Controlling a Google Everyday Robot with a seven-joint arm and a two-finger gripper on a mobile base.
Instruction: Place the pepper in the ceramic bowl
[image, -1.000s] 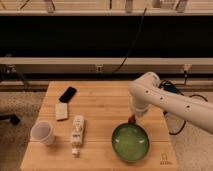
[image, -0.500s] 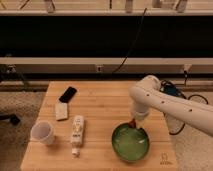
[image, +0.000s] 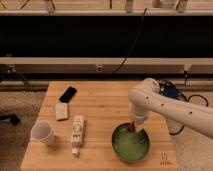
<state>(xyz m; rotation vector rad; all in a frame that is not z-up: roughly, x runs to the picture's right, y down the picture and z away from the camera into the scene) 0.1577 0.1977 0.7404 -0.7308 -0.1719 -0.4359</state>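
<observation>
My tool hangs at the far rim of the bowl, just over its back edge, with my white arm reaching in from the right and bending down to it. The fingers are closed, and a bit of dark red shows at the tip, which I take to be the pepper pinched between them; it sits right above the bowl's far edge, and I cannot tell whether it touches the rim. The bowl itself is green and glossy, standing on the wooden worktop near its front right corner.

Left of the bowl, a pale tube-shaped pack lies lengthwise, its cap toward the front edge. Further left of the bowl, close to the front left corner, a white cup stands upright. Behind the tube, and well left of the bowl, a small pale flat packet lies on the wood, and beyond that, further back, a black phone lies at a slant. All of these are well apart from the bowl and from my tool.

Behind the bowl, past the worktop's far edge, a dark rack runs across with cables hanging in front of it.
</observation>
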